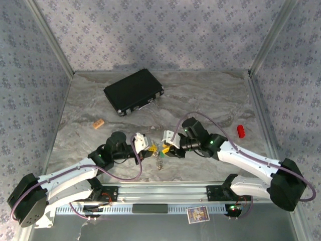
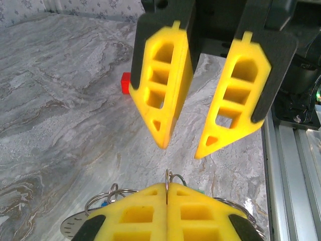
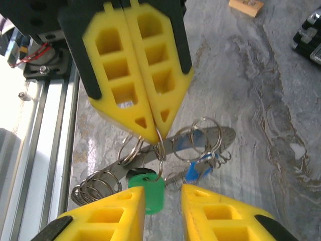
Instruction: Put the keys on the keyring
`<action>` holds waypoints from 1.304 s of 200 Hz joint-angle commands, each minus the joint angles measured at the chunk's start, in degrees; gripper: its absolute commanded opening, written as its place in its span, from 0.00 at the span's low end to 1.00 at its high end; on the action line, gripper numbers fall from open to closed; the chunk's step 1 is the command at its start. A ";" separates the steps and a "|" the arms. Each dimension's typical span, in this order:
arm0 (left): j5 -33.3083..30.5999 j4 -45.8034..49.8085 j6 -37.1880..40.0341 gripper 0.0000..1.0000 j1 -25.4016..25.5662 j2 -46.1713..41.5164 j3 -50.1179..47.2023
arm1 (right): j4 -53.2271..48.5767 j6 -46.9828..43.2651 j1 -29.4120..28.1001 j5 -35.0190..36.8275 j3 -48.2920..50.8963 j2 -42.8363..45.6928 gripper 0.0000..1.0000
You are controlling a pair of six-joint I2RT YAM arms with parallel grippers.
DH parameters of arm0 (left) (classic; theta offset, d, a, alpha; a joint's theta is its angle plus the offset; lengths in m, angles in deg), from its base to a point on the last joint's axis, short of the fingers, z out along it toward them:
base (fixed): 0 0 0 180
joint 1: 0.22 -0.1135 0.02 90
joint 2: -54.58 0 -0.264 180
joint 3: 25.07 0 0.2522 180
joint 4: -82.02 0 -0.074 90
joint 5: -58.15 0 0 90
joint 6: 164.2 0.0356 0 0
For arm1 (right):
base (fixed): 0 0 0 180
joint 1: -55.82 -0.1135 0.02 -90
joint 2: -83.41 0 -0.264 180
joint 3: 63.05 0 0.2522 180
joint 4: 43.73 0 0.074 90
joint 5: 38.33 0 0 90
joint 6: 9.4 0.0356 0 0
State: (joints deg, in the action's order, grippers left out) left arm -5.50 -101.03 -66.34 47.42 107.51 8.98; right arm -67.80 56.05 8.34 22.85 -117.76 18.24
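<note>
Left gripper (image 2: 166, 188) is clenched on a thin wire loop (image 3: 161, 153), with the bunch hanging under it between the arms: green key (image 3: 149, 193), blue key (image 3: 193, 170), and keyring (image 3: 223, 136) flat just beside them, tangled in spare loops. Right gripper (image 2: 181, 149) is spread and empty, jaws near green key. Risk: the thin pinch slips and the bunch drops, or right closes on the tag or the wrong loop.

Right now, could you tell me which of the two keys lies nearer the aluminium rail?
The green-tagged key, which lies on the rail side; the blue-tagged key sits farther toward the black case.
</note>
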 commanded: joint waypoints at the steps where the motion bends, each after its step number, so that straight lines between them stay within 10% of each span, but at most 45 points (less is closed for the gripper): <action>1: 0.81 -3.69 -0.53 0.00 0.13 -1.03 -0.68 | 2.56 2.25 0.20 -3.64 0.26 -0.39 0.26; 112: 1.07 -6.20 -1.79 0.00 0.17 -0.87 -1.83 | 9.44 4.68 -0.04 -5.10 0.12 -5.84 0.18; 160: -1.13 -5.79 -2.58 0.00 0.15 -1.18 -1.60 | 7.99 3.76 -0.02 -4.99 -0.51 -5.90 0.00; 190: -2.83 1.48 -1.02 0.24 0.18 -1.42 0.57 | 2.38 -0.13 0.05 -3.50 -2.84 -4.82 0.00; 261: -3.16 6.98 2.71 0.24 0.26 -0.22 3.67 | -12.01 -9.20 -0.34 -0.22 -10.51 -5.87 0.00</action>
State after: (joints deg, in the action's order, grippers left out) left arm -9.17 -96.77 -65.75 47.42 106.78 10.16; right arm -74.47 50.96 8.32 21.43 -124.69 12.69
